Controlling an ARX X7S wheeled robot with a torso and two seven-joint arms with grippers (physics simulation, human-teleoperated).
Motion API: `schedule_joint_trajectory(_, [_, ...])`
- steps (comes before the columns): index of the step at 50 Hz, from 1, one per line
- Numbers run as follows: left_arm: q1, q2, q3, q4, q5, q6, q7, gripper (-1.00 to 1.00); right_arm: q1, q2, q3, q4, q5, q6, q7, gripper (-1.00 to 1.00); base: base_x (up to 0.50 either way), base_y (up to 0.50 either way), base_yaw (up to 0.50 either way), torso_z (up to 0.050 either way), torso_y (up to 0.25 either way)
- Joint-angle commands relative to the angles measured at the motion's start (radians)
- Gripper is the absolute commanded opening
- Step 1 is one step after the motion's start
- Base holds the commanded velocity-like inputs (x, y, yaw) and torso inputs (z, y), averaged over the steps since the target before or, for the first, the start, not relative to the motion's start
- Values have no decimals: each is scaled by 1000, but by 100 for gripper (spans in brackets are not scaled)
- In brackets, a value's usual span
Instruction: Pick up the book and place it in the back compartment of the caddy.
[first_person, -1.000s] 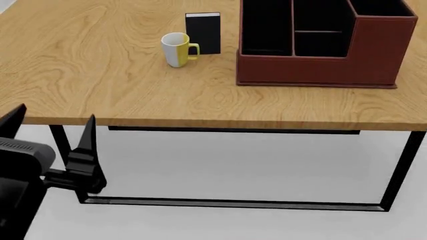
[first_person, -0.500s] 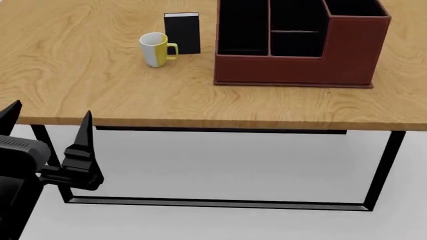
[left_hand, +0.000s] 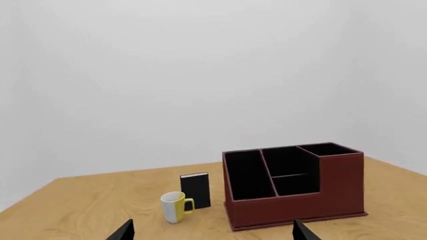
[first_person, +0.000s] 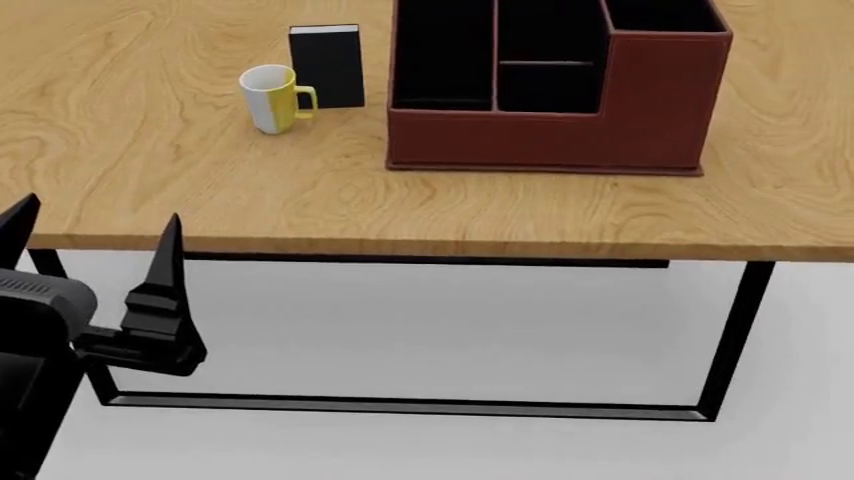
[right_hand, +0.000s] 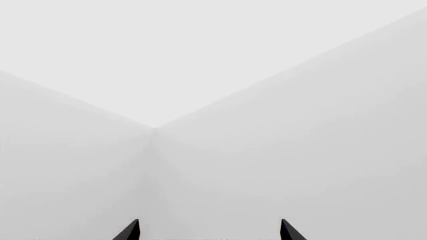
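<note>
The black book (first_person: 327, 66) stands upright at the table's back, just behind a yellow-and-white mug (first_person: 271, 98). Right of them sits the reddish-brown caddy (first_person: 534, 140); the back compartment (first_person: 547, 30) is the far pocket of its middle column. My left gripper (first_person: 91, 245) hangs open below and in front of the table edge, far from the book. The left wrist view shows the book (left_hand: 195, 190), the caddy (left_hand: 293, 210) and the back compartment (left_hand: 285, 161) beyond the open left gripper (left_hand: 213, 235). My right gripper (right_hand: 208, 232) is open and empty, facing blank walls.
The wooden table (first_person: 160, 190) has a black metal frame (first_person: 727, 330) under it, over a pale floor. The mug (left_hand: 175, 207) stands close in front of the book. The caddy's taller-walled end (first_person: 661, 60) is on its right.
In the head view the table, book, mug and caddy have slid to the left. The left gripper holds about the same place and stays open.
</note>
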Motion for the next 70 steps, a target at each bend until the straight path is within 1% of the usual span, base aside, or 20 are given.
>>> schedule_joint_trajectory(1, [-3, -9, 4, -1, 3, 2, -6, 100, -18, 1, -22, -1, -13, -24, 1, 100, 199, 0, 0, 0, 0])
schedule_joint_trajectory(10, [-2, -13, 1, 3, -1, 2, -11, 100, -20, 16, 11, -1, 20, -16, 13, 100, 207, 0, 0, 0, 0])
schedule_joint_trajectory(26, [-2, -19, 4, 0, -5, 3, -19, 100, -43, 19, 11, -3, 3, -35, 5, 100, 270, 0, 0, 0, 0])
schedule_joint_trajectory(47, [-10, -30, 6, 17, -21, -11, -23, 100, -62, 22, 80, -4, 41, -19, 5, 100, 282, 0, 0, 0, 1])
schedule_joint_trajectory(70, [-12, -34, 5, 8, -39, -5, -23, 100, -83, 39, 70, 0, 35, -49, 20, 100, 287, 0, 0, 0, 1])
